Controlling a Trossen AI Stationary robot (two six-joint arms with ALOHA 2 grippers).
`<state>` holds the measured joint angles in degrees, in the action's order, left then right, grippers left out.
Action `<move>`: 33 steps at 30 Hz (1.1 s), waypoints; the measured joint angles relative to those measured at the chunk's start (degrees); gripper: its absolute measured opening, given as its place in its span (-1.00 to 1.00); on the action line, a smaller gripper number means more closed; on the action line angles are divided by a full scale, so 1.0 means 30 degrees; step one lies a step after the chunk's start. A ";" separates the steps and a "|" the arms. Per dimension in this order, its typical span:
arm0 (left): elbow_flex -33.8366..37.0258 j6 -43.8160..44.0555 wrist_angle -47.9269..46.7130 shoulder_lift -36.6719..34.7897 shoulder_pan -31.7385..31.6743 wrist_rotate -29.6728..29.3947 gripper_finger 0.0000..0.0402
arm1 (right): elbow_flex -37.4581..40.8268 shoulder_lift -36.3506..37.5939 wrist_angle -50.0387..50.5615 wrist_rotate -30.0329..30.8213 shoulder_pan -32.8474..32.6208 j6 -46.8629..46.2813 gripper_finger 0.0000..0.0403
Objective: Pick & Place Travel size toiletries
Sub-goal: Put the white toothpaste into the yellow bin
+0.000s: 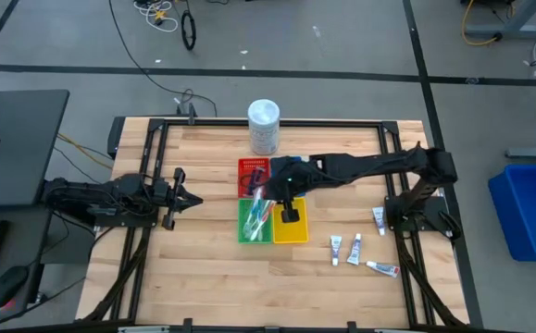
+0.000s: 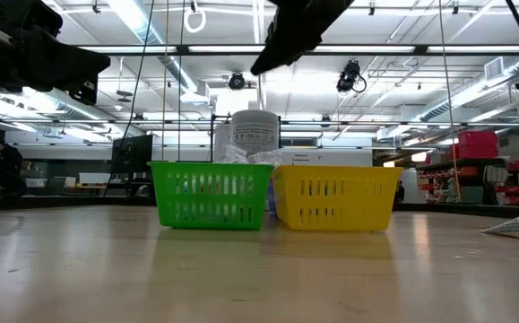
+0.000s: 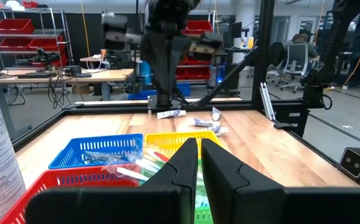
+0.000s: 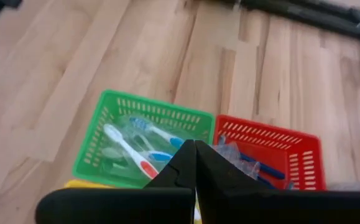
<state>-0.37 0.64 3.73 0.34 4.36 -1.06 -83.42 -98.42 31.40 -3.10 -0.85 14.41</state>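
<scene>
Closest to the overhead camera, the right gripper is hanging over the yellow tray, its jaws pressed together and gripping nothing. From its own wrist camera, the two dark fingers are meeting in a point above the trays. Below them, the green tray is holding toothbrushes, one with a white handle and red end, another pale blue and white, along with clear wrappers. Next to it, the red tray is carrying slim dark-blue sticks and more clear packaging.

On the counter, four small white squeeze tubes are lying loose well to the right of the yellow tray, near the base of the right arm. Three are sitting close together and one is lying a little apart, closer to the arm base.

Behind the trays, the tall white tub is standing upright. A blue tray is showing in the left wrist camera beside the yellow one, holding clear sachets.

Waiting at the left side of the counter, well apart from the trays, the left gripper is sitting with its jaws nearly touching, a thin gap between them and nothing held.
</scene>
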 joint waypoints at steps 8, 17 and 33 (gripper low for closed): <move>-0.0004 0.0000 -0.0007 0.0007 0.0007 -0.0007 -0.86 | 0.2245 0.1743 -0.2826 0.0002 -0.0356 -0.0234 -0.99; -0.0004 0.0000 0.0005 0.0000 0.0004 -0.0003 -0.86 | 0.8081 0.5499 -0.5105 -0.0039 -0.0021 -0.1483 -1.00; -0.0002 0.0004 0.0004 0.0007 0.0006 0.0000 -0.86 | 1.5151 1.1114 -0.6276 -0.0004 0.0905 -0.1151 -0.97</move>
<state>-0.37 0.66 3.74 0.36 4.38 -1.06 -37.96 -65.08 12.57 -3.11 1.87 10.96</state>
